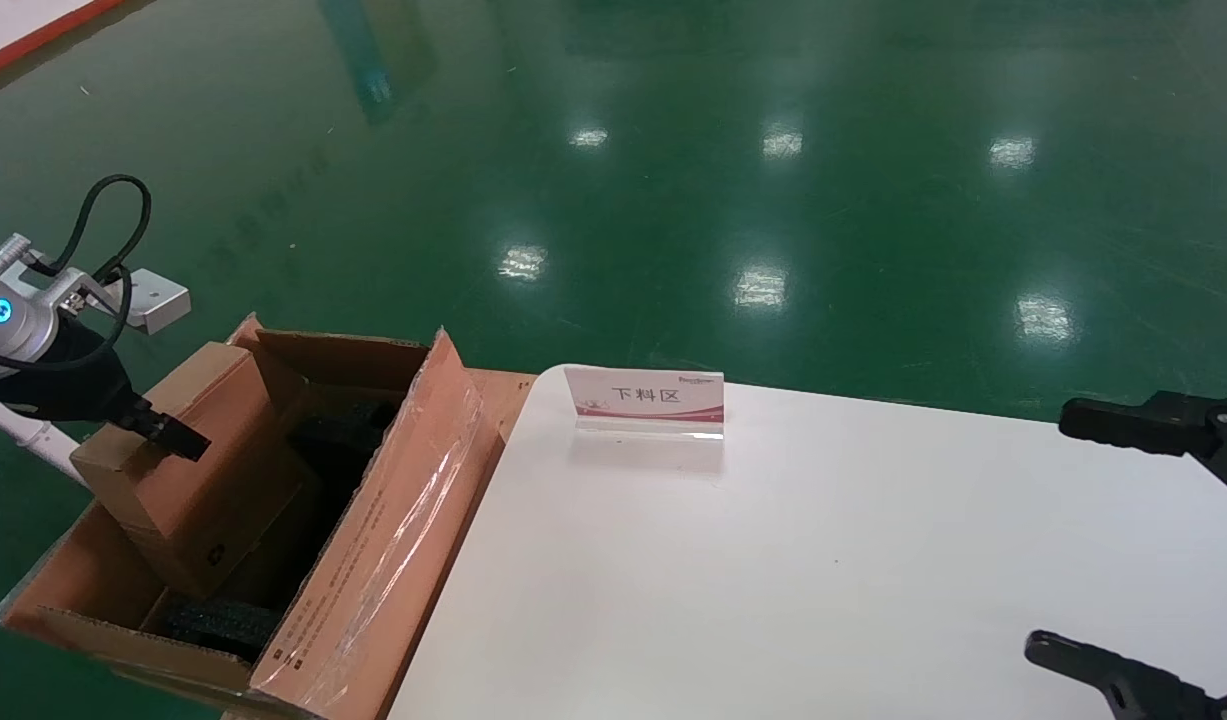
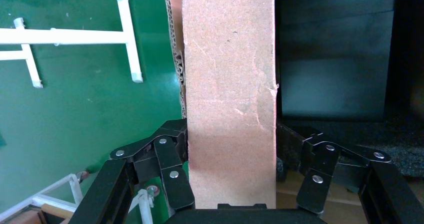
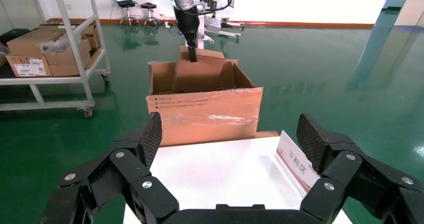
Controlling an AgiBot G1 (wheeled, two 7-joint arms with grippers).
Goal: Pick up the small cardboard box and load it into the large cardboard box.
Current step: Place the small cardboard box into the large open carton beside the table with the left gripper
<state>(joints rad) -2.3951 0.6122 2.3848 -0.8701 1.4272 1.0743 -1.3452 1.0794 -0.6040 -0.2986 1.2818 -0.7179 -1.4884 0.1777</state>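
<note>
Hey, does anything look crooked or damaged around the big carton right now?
The small cardboard box sits tilted in the large cardboard box, one end sticking above the flaps, gripped by the left hand. Its edge looks cracked in the left wrist view. The right hand waits open over the table.
</note>
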